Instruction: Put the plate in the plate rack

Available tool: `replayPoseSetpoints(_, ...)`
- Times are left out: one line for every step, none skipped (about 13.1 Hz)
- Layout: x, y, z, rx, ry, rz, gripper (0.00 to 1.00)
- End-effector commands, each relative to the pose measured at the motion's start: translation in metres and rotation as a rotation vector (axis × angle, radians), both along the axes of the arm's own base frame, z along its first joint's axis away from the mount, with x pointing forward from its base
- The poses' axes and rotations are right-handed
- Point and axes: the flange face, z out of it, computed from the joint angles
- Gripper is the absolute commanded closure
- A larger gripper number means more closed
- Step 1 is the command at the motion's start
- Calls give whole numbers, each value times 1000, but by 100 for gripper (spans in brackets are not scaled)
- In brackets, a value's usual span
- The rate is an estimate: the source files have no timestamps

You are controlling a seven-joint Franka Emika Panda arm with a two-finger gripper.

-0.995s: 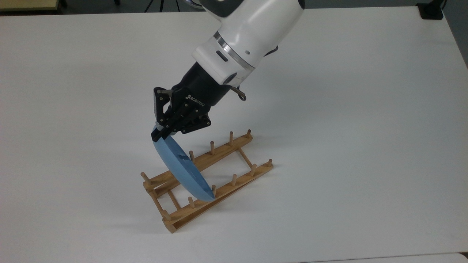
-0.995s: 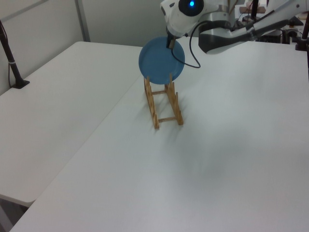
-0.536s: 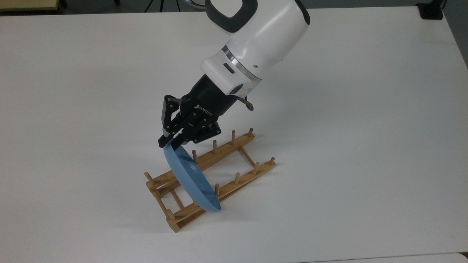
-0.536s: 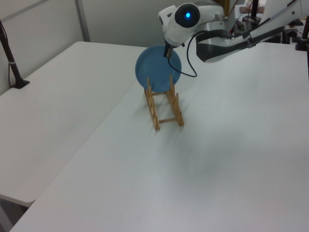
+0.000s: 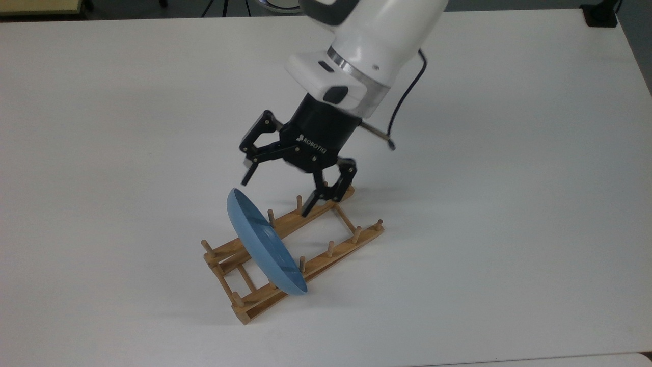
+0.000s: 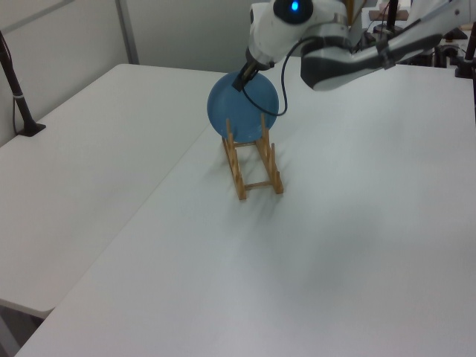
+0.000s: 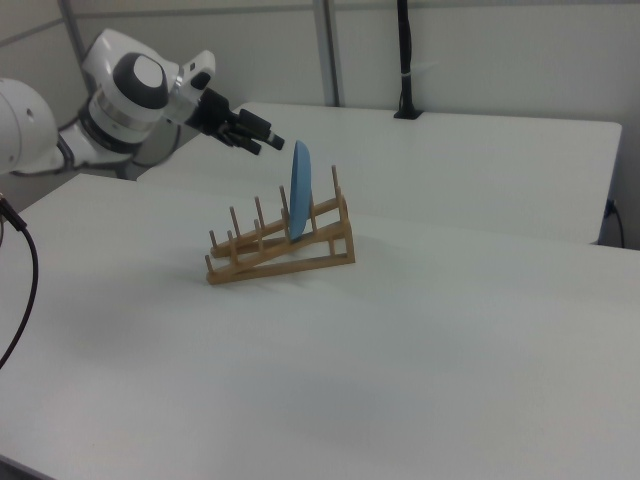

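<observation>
While the round light-blue plate (image 5: 265, 245) stands on edge between pegs of the light-brown wooden plate rack (image 5: 326, 257), nothing grips it. Above, the black two-finger gripper (image 5: 277, 196) hangs spread open, apart from the plate.

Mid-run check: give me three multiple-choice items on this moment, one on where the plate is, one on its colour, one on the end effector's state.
1. Where is the plate?
A. flat on the table
B. on edge in the rack
C. held in the air

2. What colour is the plate?
A. light blue
B. red
C. green

3. How is the end effector?
A. shut on the plate
B. shut on a peg
C. open, off the plate

Key:
1 B: the plate stands between pegs of the rack.
2 A: it shows blue in all three views.
3 C: the end effector has its fingers spread above the plate's rim, touching nothing.
</observation>
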Motion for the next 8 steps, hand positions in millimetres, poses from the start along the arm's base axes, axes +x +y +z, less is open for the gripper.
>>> replayPoseSetpoints(-37,-1,28,301,177,-51,0)
replayPoseSetpoints(-47,-11,29,367,266,-71,0)
replayPoseSetpoints(-56,-20,31,440,355,-66,0)
replayPoseSetpoints(-67,-36,34,515,446,-55,0)
replayPoseSetpoints(-88,-54,39,599,565,-22,0)
replayPoseSetpoints(-102,-61,43,625,606,-10,0)
replayPoseSetpoints(-116,-73,49,636,618,-14,0)
replayPoseSetpoints(-129,-84,51,640,629,-4,0)
